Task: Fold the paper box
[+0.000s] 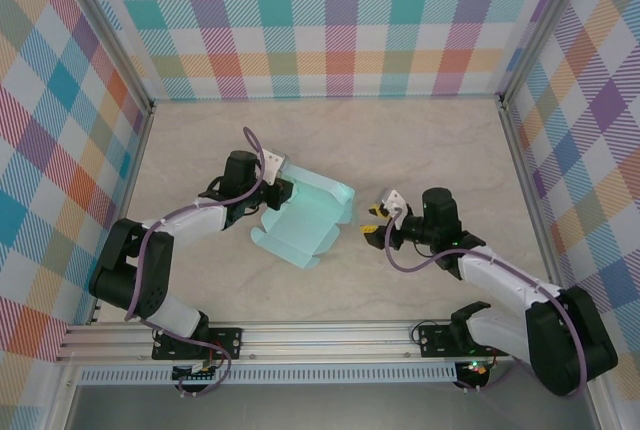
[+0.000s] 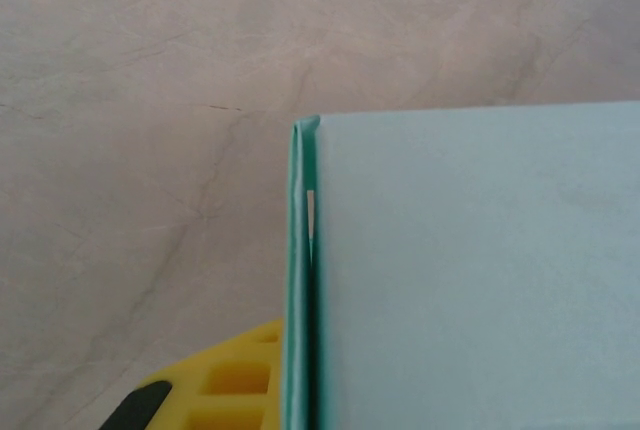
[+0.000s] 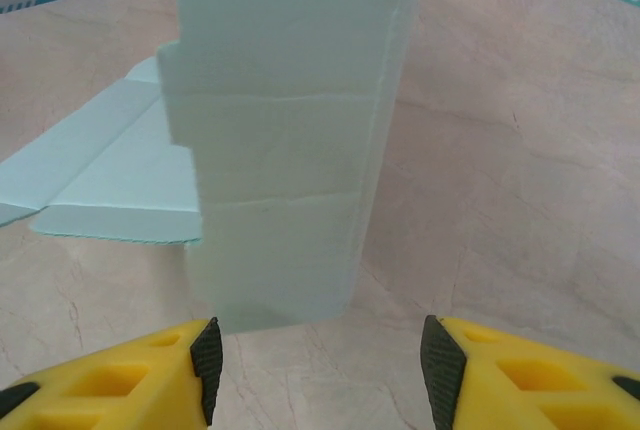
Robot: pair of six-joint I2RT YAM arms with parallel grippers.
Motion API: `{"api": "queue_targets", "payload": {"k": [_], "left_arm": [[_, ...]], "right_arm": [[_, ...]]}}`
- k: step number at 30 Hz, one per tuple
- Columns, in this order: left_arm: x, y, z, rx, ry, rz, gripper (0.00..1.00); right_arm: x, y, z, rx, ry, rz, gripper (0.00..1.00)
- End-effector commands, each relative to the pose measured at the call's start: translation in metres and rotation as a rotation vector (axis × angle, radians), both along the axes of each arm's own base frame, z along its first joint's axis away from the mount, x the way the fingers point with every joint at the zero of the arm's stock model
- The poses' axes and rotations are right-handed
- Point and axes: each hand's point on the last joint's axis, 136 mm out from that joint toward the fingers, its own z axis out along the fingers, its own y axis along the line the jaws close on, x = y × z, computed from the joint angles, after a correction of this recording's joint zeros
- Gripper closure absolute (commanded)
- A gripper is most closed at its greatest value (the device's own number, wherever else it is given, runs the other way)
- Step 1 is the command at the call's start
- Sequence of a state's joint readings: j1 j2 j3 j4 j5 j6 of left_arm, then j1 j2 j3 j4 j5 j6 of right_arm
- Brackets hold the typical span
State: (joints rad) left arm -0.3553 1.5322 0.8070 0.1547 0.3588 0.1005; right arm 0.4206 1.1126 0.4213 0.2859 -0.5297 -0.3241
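The paper box (image 1: 305, 222) is pale aqua card, partly folded, lying mid-table with one panel raised. My left gripper (image 1: 272, 193) sits at its upper-left edge, shut on a doubled-over flap. In the left wrist view that folded edge (image 2: 303, 280) runs straight down beside my yellow finger (image 2: 225, 380); the other finger is hidden behind the card. My right gripper (image 1: 371, 221) stands open just right of the box. Its two fingertips (image 3: 207, 362) are spread wide with bare table between them, and the raised card panel (image 3: 290, 150) stands a short way beyond.
The pale marbled table (image 1: 420, 150) is walled by plaid panels (image 1: 330, 20) at the back and both sides. A flat part of the card (image 3: 100, 170) lies on the table to the left of the raised panel.
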Motion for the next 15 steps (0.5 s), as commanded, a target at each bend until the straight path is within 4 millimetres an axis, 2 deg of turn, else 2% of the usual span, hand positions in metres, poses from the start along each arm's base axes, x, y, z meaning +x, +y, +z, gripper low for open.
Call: {"api": "queue_targets", "payload": {"k": [1, 9, 15], "left_arm": [[-0.001, -0.006, 0.017, -0.045, -0.004, -0.038, 0.88], [0.0, -0.014, 0.014, -0.111, 0.055, -0.031, 0.89], [-0.001, -0.013, 0.011, -0.119, 0.063, -0.016, 0.89]], "right_arm": [[0.012, 0.014, 0.031, 0.033, -0.144, 0.066, 0.44], [0.018, 0.044, 0.031, 0.022, -0.175, 0.155, 0.49], [0.03, 0.055, 0.034, 0.03, -0.167, 0.128, 0.52]]}}
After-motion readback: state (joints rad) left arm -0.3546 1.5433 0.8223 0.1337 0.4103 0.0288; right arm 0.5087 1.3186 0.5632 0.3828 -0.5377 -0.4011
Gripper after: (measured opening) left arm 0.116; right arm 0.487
